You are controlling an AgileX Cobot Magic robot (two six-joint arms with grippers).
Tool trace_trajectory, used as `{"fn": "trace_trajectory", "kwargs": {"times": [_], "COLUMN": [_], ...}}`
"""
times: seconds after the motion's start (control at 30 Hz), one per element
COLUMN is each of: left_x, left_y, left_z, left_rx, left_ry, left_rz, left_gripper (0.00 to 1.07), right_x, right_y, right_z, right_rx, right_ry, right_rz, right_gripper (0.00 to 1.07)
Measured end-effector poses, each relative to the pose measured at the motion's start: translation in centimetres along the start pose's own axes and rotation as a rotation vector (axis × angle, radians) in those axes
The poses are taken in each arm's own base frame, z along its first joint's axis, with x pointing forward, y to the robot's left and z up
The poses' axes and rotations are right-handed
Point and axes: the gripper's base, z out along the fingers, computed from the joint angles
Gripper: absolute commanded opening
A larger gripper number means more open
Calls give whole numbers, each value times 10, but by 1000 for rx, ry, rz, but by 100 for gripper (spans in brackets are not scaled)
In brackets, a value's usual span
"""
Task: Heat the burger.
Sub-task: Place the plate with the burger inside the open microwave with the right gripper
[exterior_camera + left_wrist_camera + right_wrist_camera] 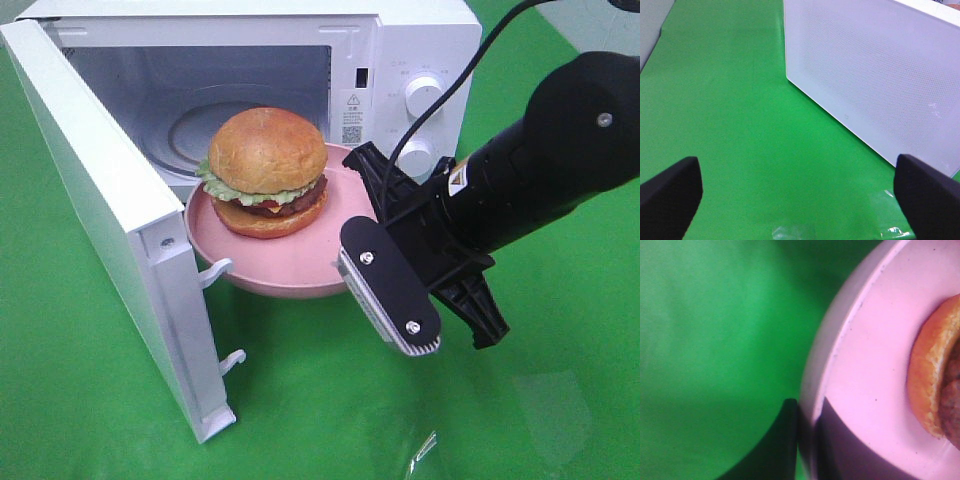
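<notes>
Microwave [400,40]: one, white
Microwave door [110,220]: one
Knobs [424,97]: two, on the front panel
Door hooks [215,270]: two, white
Burger [267,165]: one
Pink plate [290,278]: one
Black arm [540,170]: one seen from above

The right arm [560,150] is matte black: a thick rounded casing with one small silver screw [603,119] in its side, narrowing to a round barrel toward the right gripper [350,262]. A thin black cable [452,92] runs in from behind the gripper and ends at its base. Just behind the gripper, the barrel bears a white label [458,181] with a yellow warning triangle. The gripper is black too, with angular wing-shaped brackets on either side. Its visible finger [390,290] is a flat bar with rounded ends, fixed by two silver bolts [367,257], with a pale grey ribbed pad along one edge. The left gripper [800,200] shows only two blunt, matte black fingertips [670,192] with rounded corners.
</notes>
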Motion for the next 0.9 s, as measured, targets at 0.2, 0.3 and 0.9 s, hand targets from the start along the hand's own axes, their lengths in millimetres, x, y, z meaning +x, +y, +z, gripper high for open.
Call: {"fn": "trace_trajectory", "kwargs": {"times": [0.2, 0.3, 0.9], "left_x": [0, 0, 0], "left_y": [0, 0, 0], "left_z": [0, 0, 0], "left_rx": [0, 0, 0], "left_ry": [0, 0, 0], "left_rz": [0, 0, 0], "left_gripper": [96, 96, 96], "right_x": [1, 2, 5], "right_y": [-14, -19, -55], "right_z": [11, 13, 43], "right_rx": [5, 12, -1], "right_ry": [0, 0, -13], "right_rz": [-1, -1, 16], "right_gripper": [0, 0, 0]}}
